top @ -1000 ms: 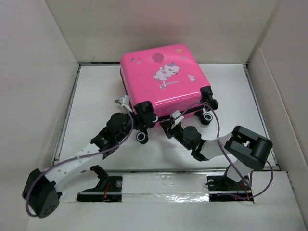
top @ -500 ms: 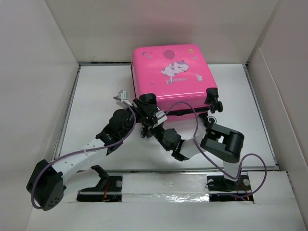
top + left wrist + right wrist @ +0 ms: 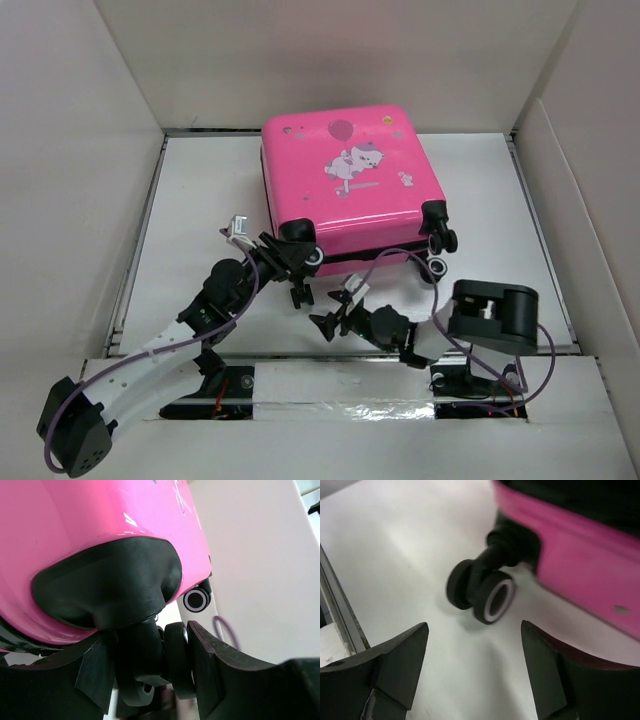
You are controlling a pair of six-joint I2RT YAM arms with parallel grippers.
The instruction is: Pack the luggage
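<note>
Now | left tool (image 3: 150,672) apparently pinching luggage (image 3: 100,510) wheel (image 3: 176,660); right tool (image 3: 475,650) spread, luggage just ahead

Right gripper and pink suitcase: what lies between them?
Only bare white table, in the right wrist view, between the open right gripper and the suitcase wheel.

Luggage (image 3: 345,175) shell: glossy pink plastic, smooth. Wheels (image 3: 470,590): matt black. Table (image 3: 200,200): matt white.

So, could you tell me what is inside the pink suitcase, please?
Nothing of the inside shows: the suitcase looks shut, printed shell up, on the table. Its contents, if any, are covered.
</note>
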